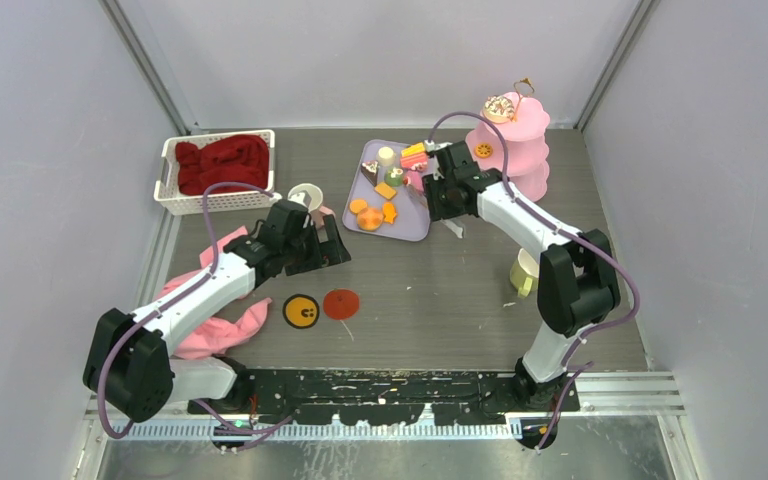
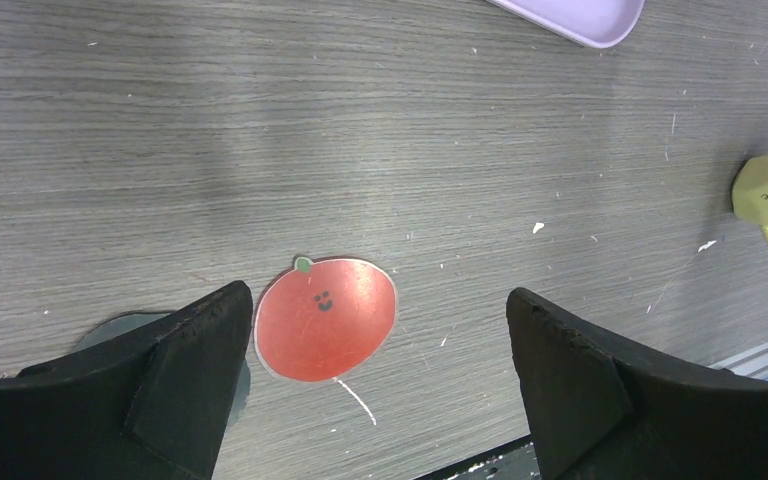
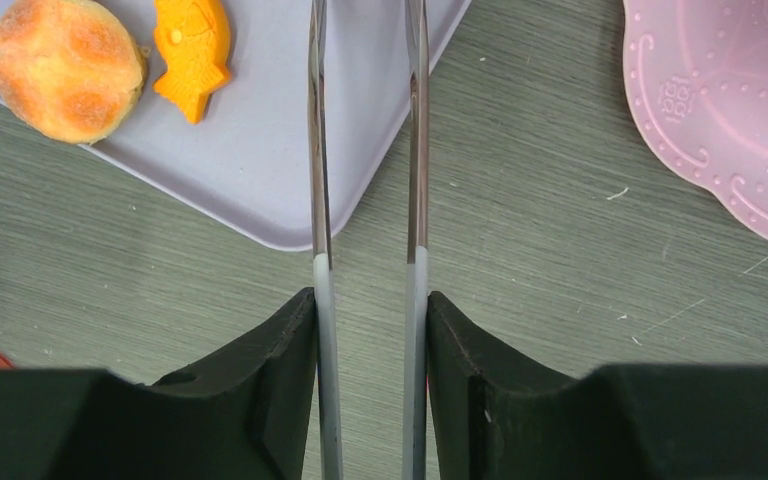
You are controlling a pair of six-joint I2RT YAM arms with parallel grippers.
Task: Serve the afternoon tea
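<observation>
Grey table [image 1: 440, 300]: two mugs [image 1: 526, 270], two coasters [image 1: 341, 304]; left gripper [image 2: 378, 300] spread wide, right gripper [image 3: 370, 300] clamping tweezers [image 3: 317, 150].

Right tool [image 3: 368, 310] grips tweezers [image 3: 317, 150] over a tray [image 3: 260, 170] holding a bun [image 3: 65, 68] and fish cake [image 3: 193, 50]

Plain pale grey walls [image 1: 380, 60] enclose a grey wood-grain table [image 1: 440, 290].
</observation>
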